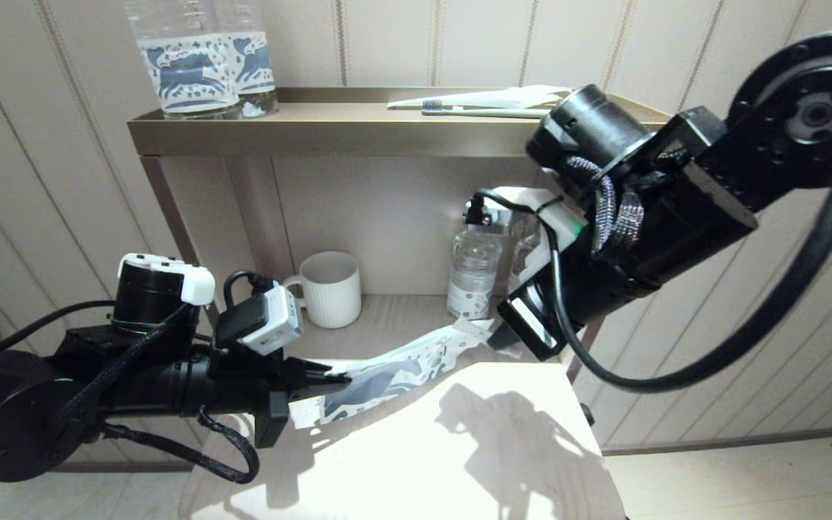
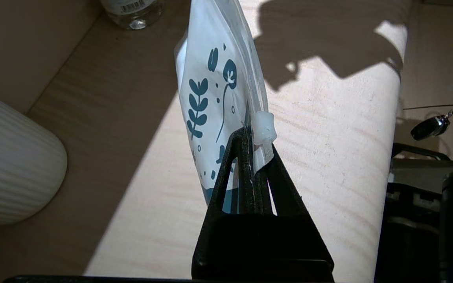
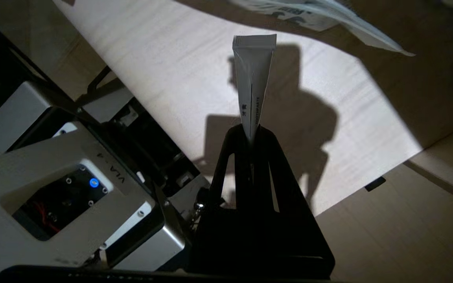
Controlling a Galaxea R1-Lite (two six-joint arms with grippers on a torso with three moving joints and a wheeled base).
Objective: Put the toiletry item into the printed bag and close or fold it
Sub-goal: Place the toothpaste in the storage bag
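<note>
White toothpaste tube (image 3: 253, 78) pinched in right gripper (image 3: 252, 135) fingers; left gripper (image 2: 252, 147) fingers clamping printed bag (image 2: 218, 98) nr slider (image 2: 264, 126), above surface (image 1: 459, 448).

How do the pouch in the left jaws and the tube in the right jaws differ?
The pouch is wide, flat and printed with blue plants; the tube is narrow with only small lettering. The left gripper pinches the pouch's edge beside its slider; the right gripper pinches the tube's end. Both are white, clamped in shut jaws.
</note>
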